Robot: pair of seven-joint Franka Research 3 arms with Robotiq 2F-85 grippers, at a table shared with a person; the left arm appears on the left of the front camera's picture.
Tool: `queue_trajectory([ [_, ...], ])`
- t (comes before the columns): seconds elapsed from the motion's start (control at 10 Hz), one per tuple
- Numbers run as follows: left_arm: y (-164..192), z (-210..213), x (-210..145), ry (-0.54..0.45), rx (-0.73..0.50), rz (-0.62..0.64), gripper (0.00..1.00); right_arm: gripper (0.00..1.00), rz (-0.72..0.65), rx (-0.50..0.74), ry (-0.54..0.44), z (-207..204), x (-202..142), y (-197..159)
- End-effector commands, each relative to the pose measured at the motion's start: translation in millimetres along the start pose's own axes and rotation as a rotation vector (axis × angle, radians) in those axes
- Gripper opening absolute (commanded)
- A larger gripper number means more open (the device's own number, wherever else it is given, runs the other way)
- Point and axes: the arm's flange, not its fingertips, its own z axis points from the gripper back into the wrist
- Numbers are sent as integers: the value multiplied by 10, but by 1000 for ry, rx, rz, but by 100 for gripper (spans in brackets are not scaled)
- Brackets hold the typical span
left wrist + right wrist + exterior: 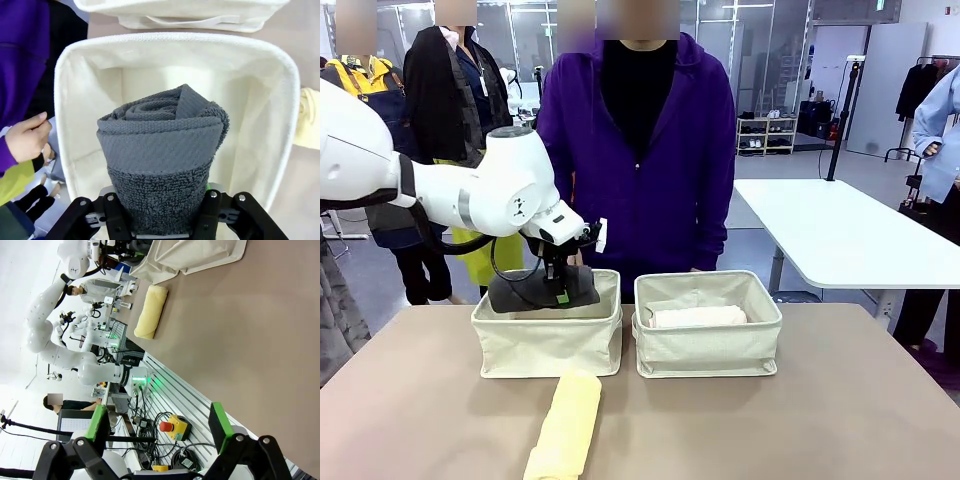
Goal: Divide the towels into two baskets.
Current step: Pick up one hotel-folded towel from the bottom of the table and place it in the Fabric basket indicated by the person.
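Note:
My left gripper (560,292) is shut on a rolled dark grey towel (542,287), which hangs just inside the top of the left basket (547,347). In the left wrist view the grey towel (162,145) stands between my black fingers (116,220) over the cream basket (175,37) below. The right basket (707,350) holds a white towel (698,317). A pale yellow towel (565,425) lies on the table in front of the left basket. My right gripper (157,425) is open and holds nothing, near the table's front edge.
A person in a purple hoodie (638,150) stands right behind the baskets, one hand (27,140) close to the left basket's far rim. The brown table (800,420) has free room at the front right. The yellow towel (150,312) shows far off in the right wrist view.

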Motion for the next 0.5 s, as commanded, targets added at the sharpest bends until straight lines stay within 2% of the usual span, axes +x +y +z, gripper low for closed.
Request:
queue_trajectory([
  [0.0,164,-35,36,3,-50,0,58,100,15,2,-12,-16,-3,27],
  [0.4,345,-266,1,47,-47,29,58,100,15,2,-12,-16,-3,27],
])
